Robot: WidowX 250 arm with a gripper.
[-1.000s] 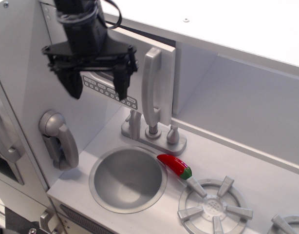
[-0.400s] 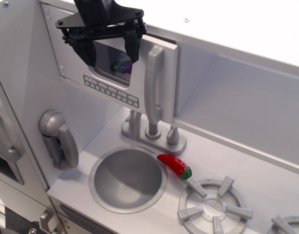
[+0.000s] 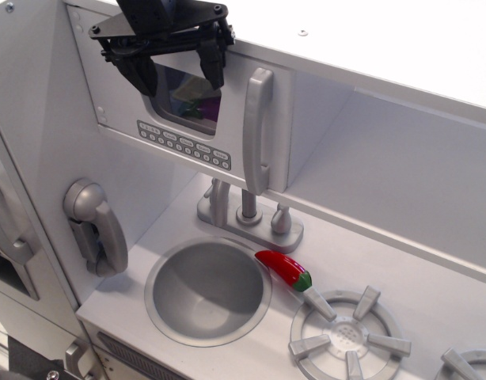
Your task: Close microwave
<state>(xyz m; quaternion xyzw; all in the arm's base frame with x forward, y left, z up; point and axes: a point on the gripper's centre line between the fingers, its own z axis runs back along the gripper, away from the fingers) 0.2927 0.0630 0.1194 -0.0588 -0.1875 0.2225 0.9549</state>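
Note:
The microwave [image 3: 191, 119] is the white compartment at the top left, above the sink. Its white door has a clear window [image 3: 187, 101], a grey button row [image 3: 184, 145] and a tall grey handle [image 3: 257, 131]. The door lies nearly flush with the cabinet front. My black gripper [image 3: 178, 67] hangs at the top of the frame, in front of the upper part of the door window. Its two fingers [image 3: 211, 62] are spread apart and hold nothing.
A grey toy phone handset [image 3: 95, 226] hangs on the left wall. A round metal sink [image 3: 207, 290] with a grey faucet [image 3: 247, 214] sits below the microwave. A red chili pepper [image 3: 284, 269] lies by the sink rim. A grey burner [image 3: 346, 336] is at front right.
The microwave door has swung from partly open to nearly flush with the cabinet. My gripper has risen from in front of the button row to the top of the door.

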